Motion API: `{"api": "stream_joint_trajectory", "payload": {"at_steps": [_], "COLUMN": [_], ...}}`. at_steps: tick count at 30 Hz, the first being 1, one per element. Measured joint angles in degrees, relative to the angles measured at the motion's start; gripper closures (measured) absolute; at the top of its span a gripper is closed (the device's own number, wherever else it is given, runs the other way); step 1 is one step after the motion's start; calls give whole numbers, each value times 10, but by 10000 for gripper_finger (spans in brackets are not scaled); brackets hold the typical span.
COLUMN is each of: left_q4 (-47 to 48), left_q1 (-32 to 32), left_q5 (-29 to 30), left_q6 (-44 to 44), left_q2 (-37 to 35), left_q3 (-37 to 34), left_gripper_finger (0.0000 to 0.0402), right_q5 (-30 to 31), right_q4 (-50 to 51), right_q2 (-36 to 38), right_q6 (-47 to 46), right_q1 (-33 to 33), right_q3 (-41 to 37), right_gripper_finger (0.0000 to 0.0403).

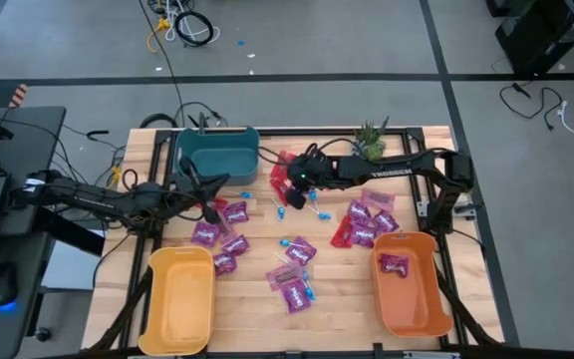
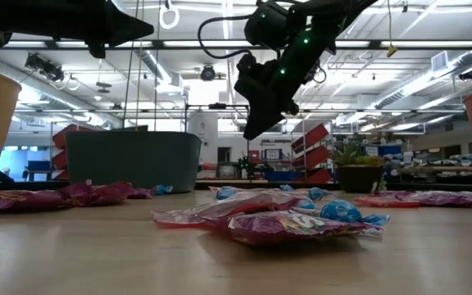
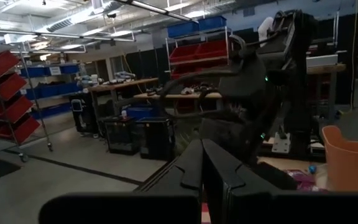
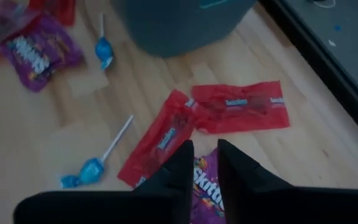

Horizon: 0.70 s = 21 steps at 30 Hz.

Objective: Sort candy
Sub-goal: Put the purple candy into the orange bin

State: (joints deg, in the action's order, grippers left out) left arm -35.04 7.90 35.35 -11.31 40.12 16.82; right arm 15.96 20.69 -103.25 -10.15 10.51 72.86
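Observation:
Candy lies scattered flat on the wooden table [image 1: 337, 299]: purple packets [image 1: 234, 211], red packets [image 1: 281, 176] and blue lollipops [image 1: 319, 214]. My right gripper [image 4: 205, 163] hangs above the table [image 2: 252, 127] near the teal bin [image 1: 217, 155], slanting down. Its fingers stand slightly open with nothing between them. Under it lie a purple packet [image 4: 205, 186], two red packets [image 4: 166, 137] and a lollipop [image 4: 86, 171]. My left gripper [image 3: 202, 163] is shut and empty, held up over the table's left part [image 1: 210, 209].
A yellow bin [image 1: 179, 299] stands at the near left. An orange bin [image 1: 407, 282] at the near right holds one purple packet [image 1: 395, 264]. A small potted plant [image 1: 370, 140] stands at the far edge. More purple and red packets [image 1: 365, 224] lie right of centre.

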Motion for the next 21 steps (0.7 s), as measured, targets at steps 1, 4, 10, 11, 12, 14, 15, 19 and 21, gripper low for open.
{"api": "stream_joint_trajectory", "payload": {"at_steps": [1,4,10,11,12,14,15,19,21], "left_q4": [3,5,6,7,8,9,10,12,14], "left_q1": [0,0,0,0,0,0,0,0,0], "left_q5": [0,0,0,0,0,0,0,0,0], "left_q6": [1,2,1,0,0,-1,-1,-2,-2], "left_q2": [0,0,-1,-1,-1,-1,-1,-1,-1], "left_q3": [0,0,0,0,0,0,0,0,0], "left_gripper_finger": [396,396,396,396,396,396,396,396,396], "right_q5": [1,1,4,4,4,4,4,4,4], "right_q4": [-3,1,-10,-8,-2,-8,-4,3,1], "right_q2": [-5,-10,-25,-26,-28,-33,-36,-46,-51], "right_q6": [12,78,193,204,206,192,182,150,140], "right_q1": [-3,-8,-19,-20,-20,-20,-18,-13,-11], "right_q3": [0,0,0,0,0,0,0,0,0], "right_gripper_finger": [336,321,294,289,284,275,270,254,246]}}
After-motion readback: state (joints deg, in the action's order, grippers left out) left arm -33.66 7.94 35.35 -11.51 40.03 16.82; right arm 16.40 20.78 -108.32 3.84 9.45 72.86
